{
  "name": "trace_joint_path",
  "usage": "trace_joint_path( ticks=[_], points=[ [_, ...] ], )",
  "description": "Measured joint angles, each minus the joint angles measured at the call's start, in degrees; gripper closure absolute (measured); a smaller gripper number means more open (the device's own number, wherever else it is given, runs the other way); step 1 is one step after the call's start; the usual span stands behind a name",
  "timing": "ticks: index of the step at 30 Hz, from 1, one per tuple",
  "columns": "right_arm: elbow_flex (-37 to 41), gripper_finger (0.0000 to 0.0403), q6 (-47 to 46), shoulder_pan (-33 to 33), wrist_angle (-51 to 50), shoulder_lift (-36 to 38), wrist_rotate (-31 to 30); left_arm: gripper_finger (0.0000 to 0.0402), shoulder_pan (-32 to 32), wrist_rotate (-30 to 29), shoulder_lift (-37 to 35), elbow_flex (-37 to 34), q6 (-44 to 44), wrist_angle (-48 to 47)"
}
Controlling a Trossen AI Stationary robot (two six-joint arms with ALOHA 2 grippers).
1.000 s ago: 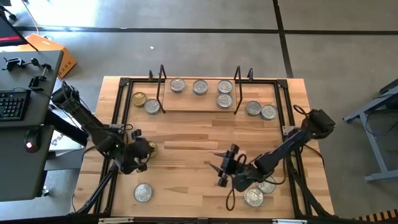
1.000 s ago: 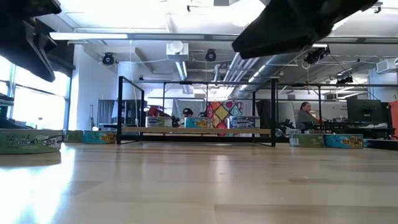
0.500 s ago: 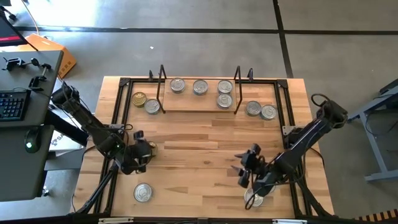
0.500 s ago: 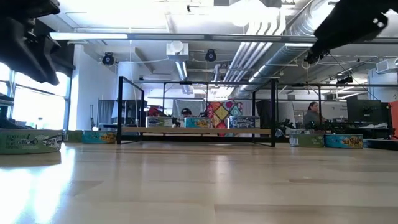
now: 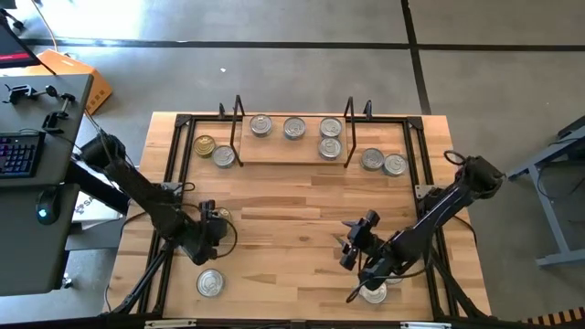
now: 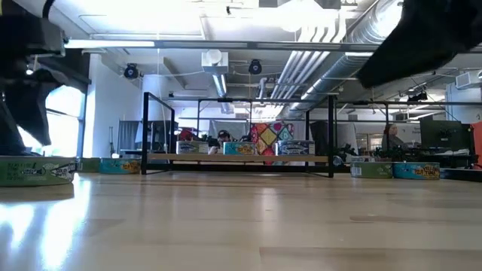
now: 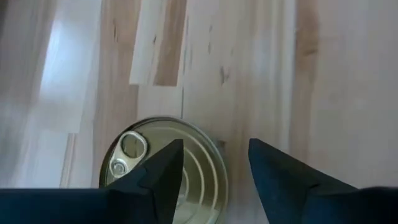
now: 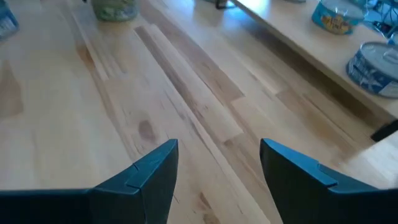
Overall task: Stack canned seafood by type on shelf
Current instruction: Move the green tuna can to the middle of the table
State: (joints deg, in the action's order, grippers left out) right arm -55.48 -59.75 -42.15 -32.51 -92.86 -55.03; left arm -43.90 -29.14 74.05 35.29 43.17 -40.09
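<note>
Left wrist view shows my left pincer [image 7: 214,168] with its jaws now parted, where a second ago they were shut — one finger crosses the lid of a gold-lidded tin [image 7: 163,168] lying flat on the bench [image 7: 336,74], the other finger stands off to the side of it. The tin sits under and slightly to one side of the gap, not centred between the fingers; nothing is gripped. I judge I have opened to take this tin, so the pick is only being lined up and the stacking of this tin on the shelf [image 5: 292,151] has not begun.

In the high view my left pincer [image 5: 212,230] has crept toward the bench's near edge, with a silver-lidded tin [image 5: 210,283] just beyond it. My right pincer [image 5: 356,242] has pulled back toward the near right corner — its fingers are spread and empty, and another tin [image 5: 373,292] lies beneath that arm. The shelf lies well apart from both, already holding four tins.
</note>
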Motion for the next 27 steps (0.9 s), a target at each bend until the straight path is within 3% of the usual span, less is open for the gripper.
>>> trace_joint_path(
  ticks=[7,16,23,27],
  points=[
    [0.02,0.0183,-0.01,1.37,1.31,-2.07,0.81,0.0275,0.0,0.42,5.62,0.18,1.15,-0.02],
    [0.02,0.0183,3.4,2.4,5.23,-2.07,0.78,0.0389,0.04,-0.74,8.18,0.29,-2.29,0.5],
    [0.02,0.0183,13.69,4.82,14.66,-2.09,0.79,0.04,0.18,-2.35,8.14,0.04,-9.8,10.08],
    [0.02,0.0183,22.86,7.8,20.95,-3.28,4.63,0.0401,1.66,-1.01,8.3,-0.04,-15.2,17.44]
  ],
)
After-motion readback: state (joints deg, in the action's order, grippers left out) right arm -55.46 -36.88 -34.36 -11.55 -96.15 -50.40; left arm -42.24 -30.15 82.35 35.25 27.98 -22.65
